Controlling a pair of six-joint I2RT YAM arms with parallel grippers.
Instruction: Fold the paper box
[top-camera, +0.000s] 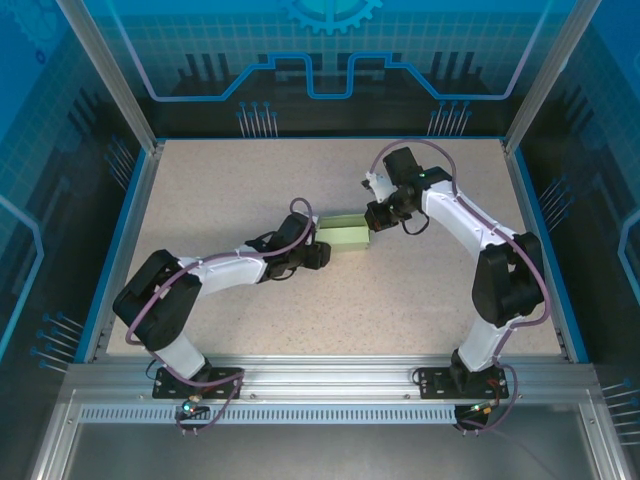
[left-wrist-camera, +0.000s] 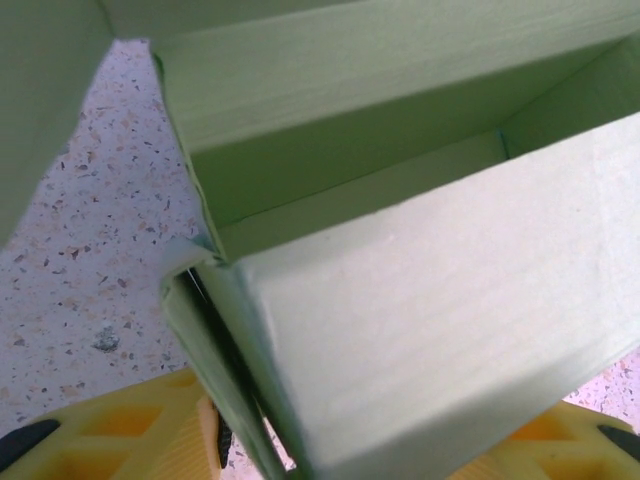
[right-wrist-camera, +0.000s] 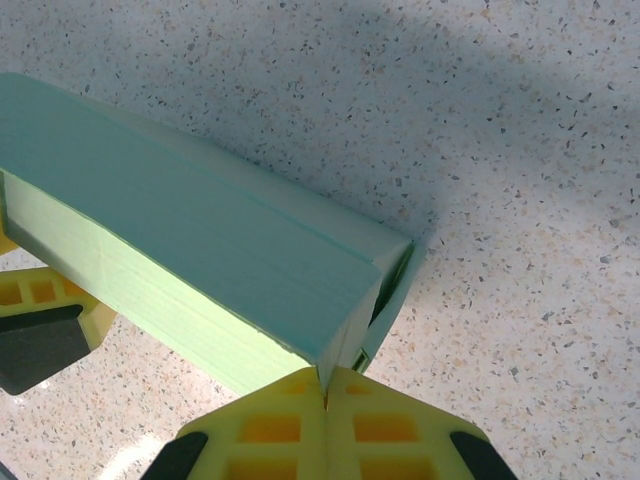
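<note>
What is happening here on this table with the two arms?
Two robot arms are folding a pale mint-green paper box in the middle of the speckled table. The left gripper grips one end of the box, which is already partly formed, with its inside open. The right gripper is closed at the other end and seems to pinch a thin card edge.

Speckled beige table (top-camera: 200, 200) enclosed by blue patterned panels (top-camera: 330, 50), aluminium rails (top-camera: 330, 375).

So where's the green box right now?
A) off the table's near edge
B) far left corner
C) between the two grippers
C: the paper box sits on the table, the left gripper at one end, the right gripper at the other.
</note>
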